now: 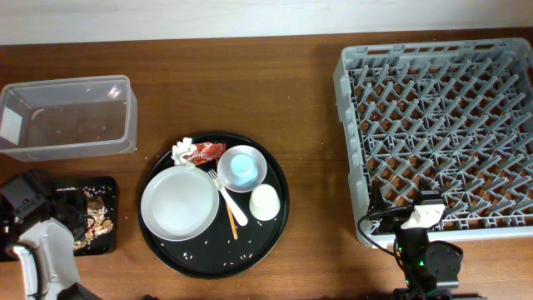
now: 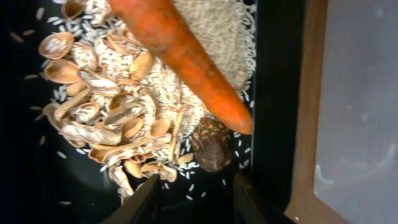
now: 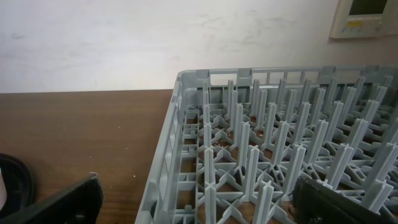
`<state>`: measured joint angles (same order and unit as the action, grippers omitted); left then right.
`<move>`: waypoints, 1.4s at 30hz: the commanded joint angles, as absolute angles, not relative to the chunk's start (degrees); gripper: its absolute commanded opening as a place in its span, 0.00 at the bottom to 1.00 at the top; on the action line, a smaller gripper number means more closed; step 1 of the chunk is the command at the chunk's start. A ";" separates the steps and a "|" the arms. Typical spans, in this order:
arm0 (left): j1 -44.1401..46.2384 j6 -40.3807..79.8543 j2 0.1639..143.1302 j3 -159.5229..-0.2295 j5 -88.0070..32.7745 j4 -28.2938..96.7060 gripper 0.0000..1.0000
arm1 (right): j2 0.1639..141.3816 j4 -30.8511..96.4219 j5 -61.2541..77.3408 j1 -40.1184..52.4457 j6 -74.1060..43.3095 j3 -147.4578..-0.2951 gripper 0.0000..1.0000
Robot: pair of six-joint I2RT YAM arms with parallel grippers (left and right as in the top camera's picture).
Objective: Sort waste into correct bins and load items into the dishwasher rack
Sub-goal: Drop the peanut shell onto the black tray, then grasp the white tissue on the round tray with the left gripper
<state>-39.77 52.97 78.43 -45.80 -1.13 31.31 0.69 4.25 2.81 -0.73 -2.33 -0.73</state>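
Hovering over the scraps, crockery untouched

Low over the shallow black rectangular bin (image 1: 110,192), the left pincer (image 2: 196,202) has its fingers spread with nothing between them. Under it lie the orange carrot (image 2: 186,59), beige rice-like crumbs (image 2: 211,31), brown shell scraps (image 2: 106,118) and a dark brown lump (image 2: 211,144). The clear rectangular plastic tub (image 1: 67,117) behind the bin holds only a few specks. The right pincer (image 3: 199,211) is spread wide and empty too, just beside the near wall of the large grey pegged dishwasher rack (image 1: 441,125), which holds nothing.

On the round black tray (image 1: 271,229) sit the white round plate (image 1: 179,202), the light blue cup (image 1: 242,169) inside the white bowl (image 1: 259,163), the white cup (image 1: 265,202), the white fork (image 1: 226,198) and thin wooden chopsticks (image 1: 231,218). The crumpled white tissue (image 1: 183,152) and red wrapper (image 1: 208,151) are wedged against plate and bowl.

Trouble I'd watch for: rising carelessly, the left fingers could catch the bin's rim and scatter scraps onto the wooden tabletop (image 1: 316,100). Reaching for the tissue could nudge the bowl and tip the cup inside it. The chopsticks lie flat beside the fork, so a pinch may slip or drag both. The right pincer, so close, could knock the rack.
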 commanded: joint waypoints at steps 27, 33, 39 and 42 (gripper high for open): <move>-0.78 17.47 97.86 -93.62 -3.44 65.65 0.99 | 0.32 4.32 2.72 -0.43 -1.91 -0.32 0.99; 3.03 17.50 108.38 -93.62 -3.20 63.64 0.81 | 0.32 4.32 2.72 -0.43 -1.91 -0.32 0.99; 3.62 21.78 116.29 -93.62 0.89 62.46 0.72 | 0.32 4.32 2.72 -0.43 -1.91 -0.32 0.99; 3.60 21.78 119.98 -93.62 0.91 62.46 0.72 | 0.32 4.32 2.72 -0.43 -1.91 -0.32 0.99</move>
<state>3.70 20.82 116.81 -92.97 -0.27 62.48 0.69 4.25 2.81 -0.73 -2.31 -0.73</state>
